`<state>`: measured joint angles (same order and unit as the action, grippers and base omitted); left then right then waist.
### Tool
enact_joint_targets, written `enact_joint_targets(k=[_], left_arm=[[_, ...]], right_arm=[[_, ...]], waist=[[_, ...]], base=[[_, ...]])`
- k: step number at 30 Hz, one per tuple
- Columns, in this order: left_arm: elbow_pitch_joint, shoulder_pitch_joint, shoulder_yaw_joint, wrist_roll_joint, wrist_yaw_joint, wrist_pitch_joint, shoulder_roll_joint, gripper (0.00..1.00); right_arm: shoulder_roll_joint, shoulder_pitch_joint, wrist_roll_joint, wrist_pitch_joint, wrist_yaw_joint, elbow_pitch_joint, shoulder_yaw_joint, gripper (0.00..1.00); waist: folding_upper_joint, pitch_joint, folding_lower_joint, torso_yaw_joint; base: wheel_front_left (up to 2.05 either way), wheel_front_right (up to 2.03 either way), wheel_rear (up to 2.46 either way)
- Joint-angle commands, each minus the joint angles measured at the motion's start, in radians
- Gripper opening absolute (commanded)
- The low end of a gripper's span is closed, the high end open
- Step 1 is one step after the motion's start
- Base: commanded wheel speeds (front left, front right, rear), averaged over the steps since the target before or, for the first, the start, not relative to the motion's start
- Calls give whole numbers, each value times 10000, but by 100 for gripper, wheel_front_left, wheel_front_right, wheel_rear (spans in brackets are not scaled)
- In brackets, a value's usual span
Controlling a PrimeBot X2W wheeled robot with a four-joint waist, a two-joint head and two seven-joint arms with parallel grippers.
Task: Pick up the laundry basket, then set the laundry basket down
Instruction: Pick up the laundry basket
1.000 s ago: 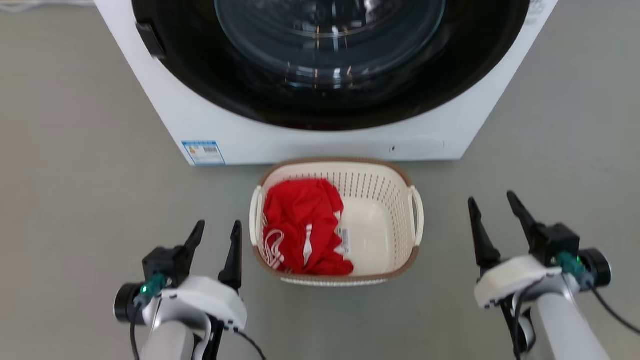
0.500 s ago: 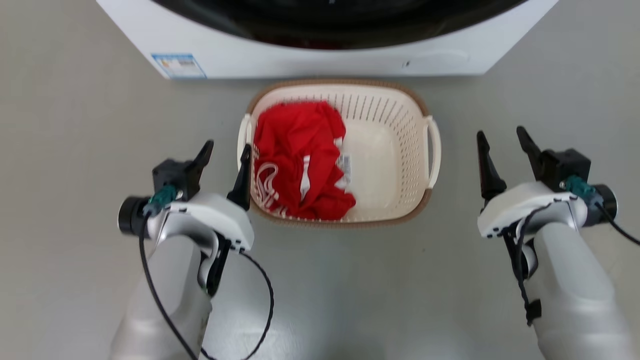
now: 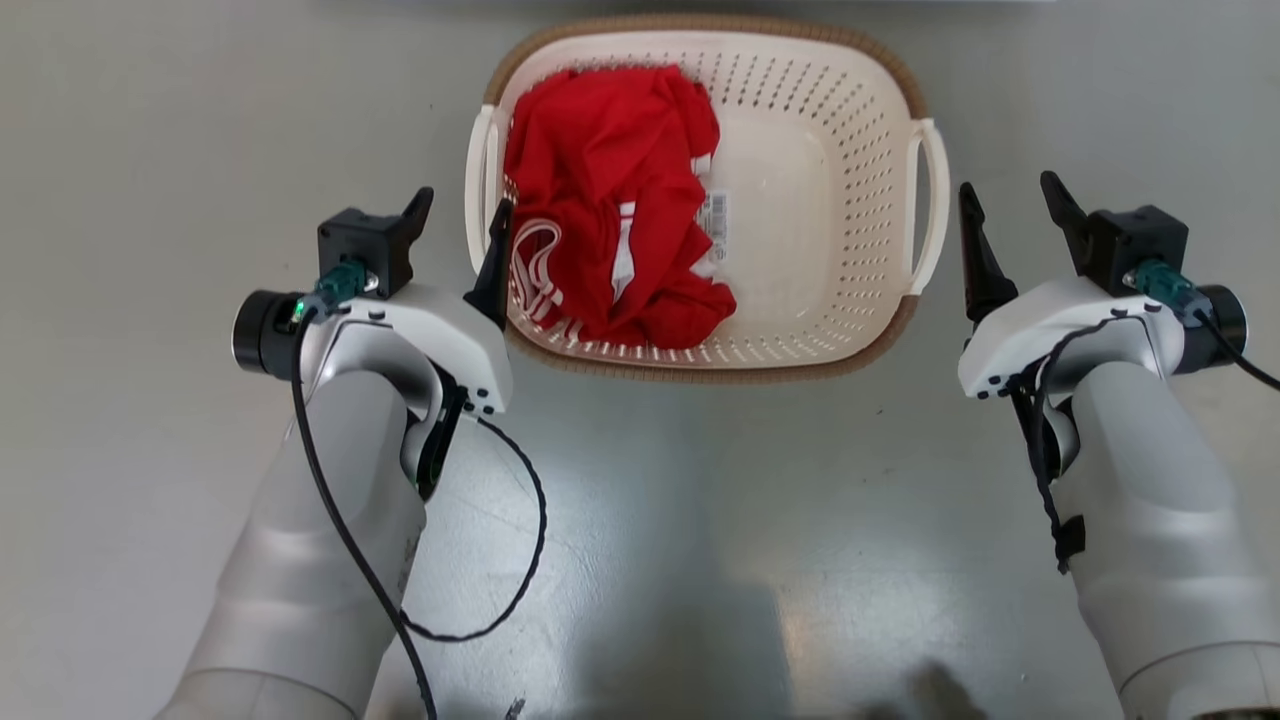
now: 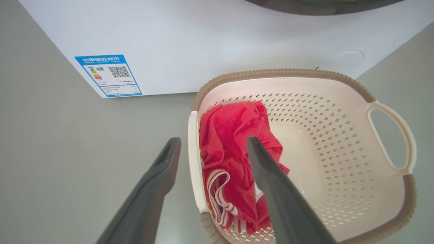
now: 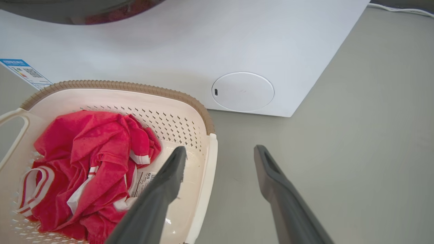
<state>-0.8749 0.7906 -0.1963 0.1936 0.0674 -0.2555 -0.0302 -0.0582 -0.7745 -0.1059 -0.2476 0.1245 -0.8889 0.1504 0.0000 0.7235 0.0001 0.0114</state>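
Note:
The laundry basket (image 3: pixel 840 200) sits on the grey floor, cream with perforated walls, a brown rim band and a white loop handle on each side. A crumpled red garment (image 3: pixel 610 190) with white stripes fills its left half. My left gripper (image 3: pixel 465 200) is open at the left handle. In the left wrist view that handle (image 4: pixel 194 159) lies between the left gripper's (image 4: pixel 213 139) two fingers. My right gripper (image 3: pixel 1007 187) is open beside the right handle. In the right wrist view that handle (image 5: pixel 206 169) shows between the right gripper's (image 5: pixel 220 148) fingers. Neither gripper holds anything.
A white washing machine (image 4: pixel 203 40) stands just behind the basket, with a blue label (image 4: pixel 107 75) at its lower corner and a round cover (image 5: pixel 242 91) low on its front. Grey floor (image 3: pixel 680 560) spreads all around.
The head camera has tilted down, so the washing machine has slid out of the top. Both grippers have moved forward alongside the basket, up to its handles. Both stayed open.

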Motion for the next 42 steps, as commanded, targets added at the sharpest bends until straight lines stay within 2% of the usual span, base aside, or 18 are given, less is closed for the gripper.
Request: enact_joint_targets(k=[1,9,16,28,42], left_arm=[[14,192,143,4,-30,-63,-209,100],[-1188,1171,-437,375,-63,-8,-203,100],[-2093,1994,-881,794,-142,412,-202,100],[-2958,2949,-1541,1159,-337,700,-201,100],[-3527,3618,-2259,1580,-363,1213,-201,100]], right_arm=[[80,-60,-124,-133,62,-31,-146,100],[80,-691,-640,-138,62,-912,145,100],[80,-1326,-544,-140,62,-1450,-11,100],[80,-1982,-714,-140,62,-2065,102,100],[80,-2747,-576,7,62,-3418,164,100]], waist=[[0,259,-1,45],[0,665,-1,81],[0,1060,-1,24],[0,1595,-1,0],[0,1819,-1,14]], base=[[0,0,0],[0,0,0],[0,0,0],[0,0,0],[0,0,0]])
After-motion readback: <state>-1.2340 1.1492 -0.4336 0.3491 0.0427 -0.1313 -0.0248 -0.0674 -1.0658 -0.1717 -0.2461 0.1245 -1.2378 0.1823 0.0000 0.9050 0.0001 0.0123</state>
